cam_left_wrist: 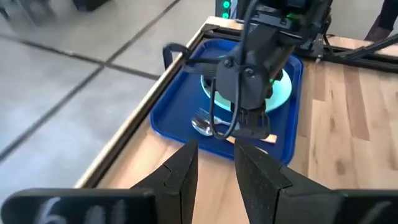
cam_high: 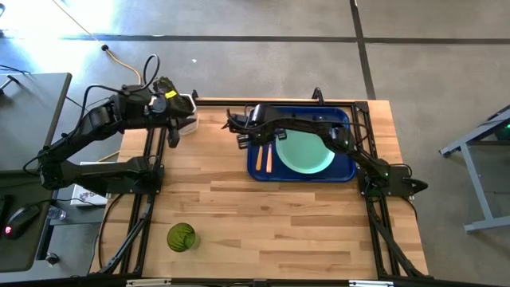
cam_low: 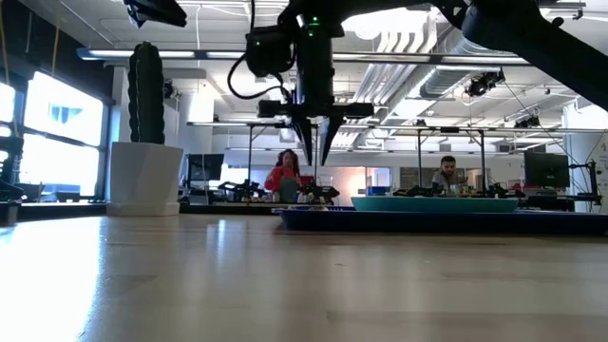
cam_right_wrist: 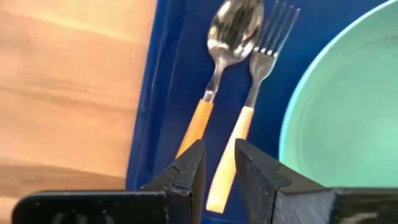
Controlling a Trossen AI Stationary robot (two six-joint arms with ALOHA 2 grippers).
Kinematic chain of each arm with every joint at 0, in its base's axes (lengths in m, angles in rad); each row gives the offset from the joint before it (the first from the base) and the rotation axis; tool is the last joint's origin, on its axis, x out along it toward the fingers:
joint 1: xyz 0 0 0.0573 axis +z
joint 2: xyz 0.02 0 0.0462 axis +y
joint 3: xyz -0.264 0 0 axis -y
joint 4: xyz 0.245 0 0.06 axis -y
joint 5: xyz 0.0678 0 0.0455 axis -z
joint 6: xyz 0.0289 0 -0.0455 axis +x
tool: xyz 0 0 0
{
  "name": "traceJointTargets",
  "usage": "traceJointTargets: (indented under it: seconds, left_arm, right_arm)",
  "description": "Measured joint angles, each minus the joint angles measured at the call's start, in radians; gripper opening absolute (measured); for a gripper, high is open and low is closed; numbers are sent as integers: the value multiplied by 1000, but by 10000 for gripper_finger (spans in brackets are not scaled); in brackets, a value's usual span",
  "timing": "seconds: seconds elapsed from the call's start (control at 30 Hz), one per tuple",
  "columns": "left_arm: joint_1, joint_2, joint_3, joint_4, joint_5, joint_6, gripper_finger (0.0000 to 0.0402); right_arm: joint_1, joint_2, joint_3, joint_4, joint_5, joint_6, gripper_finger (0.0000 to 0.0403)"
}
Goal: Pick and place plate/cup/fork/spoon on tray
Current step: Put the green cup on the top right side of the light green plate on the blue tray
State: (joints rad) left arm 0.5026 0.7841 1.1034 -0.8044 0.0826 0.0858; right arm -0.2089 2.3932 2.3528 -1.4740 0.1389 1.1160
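Note:
The dark-blue tray (cam_high: 344, 119) lies at the table's far right. On it are the mint-green plate (cam_high: 307, 151), the spoon (cam_right_wrist: 214, 68) beside the tray's left rim, and the fork (cam_right_wrist: 258, 68) between spoon and plate. The dark-green cup (cam_high: 181, 237) stands upright on the table near the front left. My right gripper (cam_high: 241, 142) hangs above the tray's left edge, fingers pointing down with a narrow gap, empty; the low view (cam_low: 317, 142) shows it clear of the tray. My left gripper (cam_high: 172, 137) waits at the far left, narrowly open and empty.
A cactus (cam_high: 163, 86) in a white pot (cam_high: 187, 108) stands at the table's far left corner, close to my left gripper. Bare wood lies between the cup and the tray. People sit at desks in the room beyond the table.

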Motion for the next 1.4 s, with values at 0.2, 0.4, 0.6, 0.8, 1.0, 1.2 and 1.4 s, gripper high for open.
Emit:
traceJointTargets:
  seconds: [0.2, 0.4, 0.6, 0.8, 1.0, 1.2, 1.4]
  left_arm:
    - [0, 0, 0, -56, 24, -74, 94]
    - [-2, -26, 0, -125, 62, -32, 94]
    - [-41, -50, 25, -202, 78, -48, 94]
    - [-109, -29, 145, -259, 75, -78, 94]
    - [-160, 15, 260, -350, 62, -85, 94]
    - [-197, 77, 328, -491, 5, -104, 94]
    - [-241, 136, 338, -589, -17, -198, 94]
  right_arm:
    - [42, -2, 3, 18, -11, -70, 79]
    - [119, -46, 4, 39, 25, -88, 79]
    - [193, -98, 3, 52, 58, -71, 79]
    - [258, -164, 3, 76, 145, -43, 79]
    - [295, -236, 3, 82, 243, -44, 79]
    - [304, -320, 3, 80, 358, -86, 79]
    - [287, -398, 3, 71, 390, -171, 79]
